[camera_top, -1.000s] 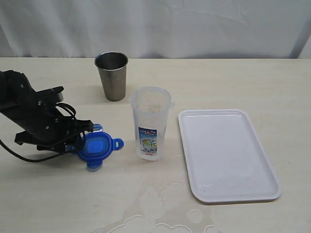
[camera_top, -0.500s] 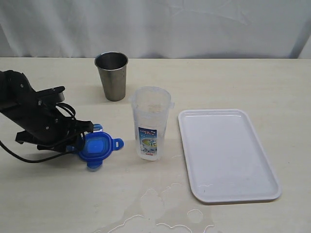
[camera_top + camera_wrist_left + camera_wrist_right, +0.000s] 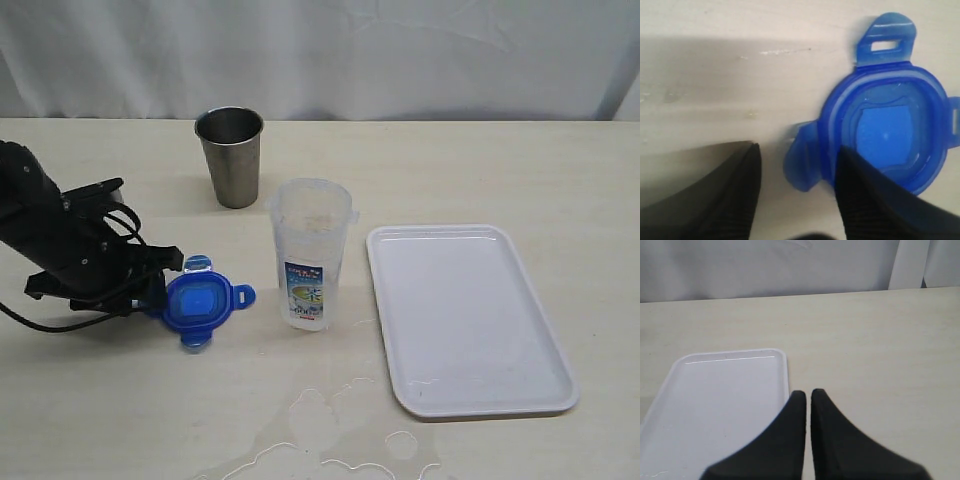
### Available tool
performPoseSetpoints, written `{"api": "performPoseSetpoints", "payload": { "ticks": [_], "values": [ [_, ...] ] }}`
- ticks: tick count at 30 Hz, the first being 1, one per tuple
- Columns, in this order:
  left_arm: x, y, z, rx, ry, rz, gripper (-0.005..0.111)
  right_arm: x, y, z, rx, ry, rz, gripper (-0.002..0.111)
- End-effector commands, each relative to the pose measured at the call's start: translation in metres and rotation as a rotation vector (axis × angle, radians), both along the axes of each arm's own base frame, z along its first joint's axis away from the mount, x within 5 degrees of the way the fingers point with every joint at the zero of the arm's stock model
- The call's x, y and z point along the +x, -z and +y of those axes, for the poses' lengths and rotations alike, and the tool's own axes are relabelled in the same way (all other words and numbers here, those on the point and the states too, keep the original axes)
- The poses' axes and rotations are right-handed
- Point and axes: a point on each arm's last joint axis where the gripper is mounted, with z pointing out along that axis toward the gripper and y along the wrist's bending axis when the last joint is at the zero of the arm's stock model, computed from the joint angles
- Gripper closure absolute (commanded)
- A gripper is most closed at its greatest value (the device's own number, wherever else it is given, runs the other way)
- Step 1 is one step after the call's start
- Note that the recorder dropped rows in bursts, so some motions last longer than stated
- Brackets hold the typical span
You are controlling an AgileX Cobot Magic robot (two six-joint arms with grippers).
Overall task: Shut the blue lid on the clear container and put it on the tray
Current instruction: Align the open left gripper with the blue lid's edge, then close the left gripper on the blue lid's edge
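The blue lid (image 3: 203,302) lies flat on the table, left of the clear container (image 3: 311,250), which stands upright and uncovered. My left gripper (image 3: 160,285) is low at the lid's left edge and open. In the left wrist view the lid (image 3: 890,130) has one flap lying between the two fingers of that gripper (image 3: 798,148). One finger overlaps the lid's rim and the other stands apart from the flap. The white tray (image 3: 470,320) lies right of the container with nothing on it. My right gripper (image 3: 805,392) is shut and holds nothing, above the table beside the tray (image 3: 715,400).
A steel cup (image 3: 231,155) stands behind the container. A puddle of spilled water (image 3: 320,430) spreads over the table's front, near the tray's front left corner. A white curtain hangs behind the table.
The left arm has drawn back slightly to the left, its jaws staying as wide as before. The lid, container and tray stay where they were.
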Motion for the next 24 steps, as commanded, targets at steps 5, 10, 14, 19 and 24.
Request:
{"api": "performPoseSetpoints", "payload": {
  "ticks": [5, 10, 14, 19, 24],
  "values": [
    [-0.001, 0.004, 0.01, -0.013, 0.037, 0.011, 0.06, 0.0, 0.0, 0.0, -0.006, -0.003, -0.006, 0.104],
    [0.001, 0.001, 0.003, -0.103, 0.015, -0.008, 0.06, 0.0, 0.0, 0.0, -0.006, -0.003, -0.006, 0.104],
    [0.001, 0.0, 0.001, -0.132, 0.004, -0.006, 0.06, 0.0, 0.0, 0.0, -0.006, -0.003, -0.006, 0.104],
    [0.001, 0.001, 0.001, -0.129, 0.008, -0.006, 0.06, 0.0, 0.0, 0.0, -0.006, -0.003, -0.006, 0.104],
    [0.001, 0.001, 0.001, -0.125, 0.01, -0.007, 0.079, 0.0, 0.0, 0.0, -0.006, -0.003, -0.006, 0.104]
  ]
}}
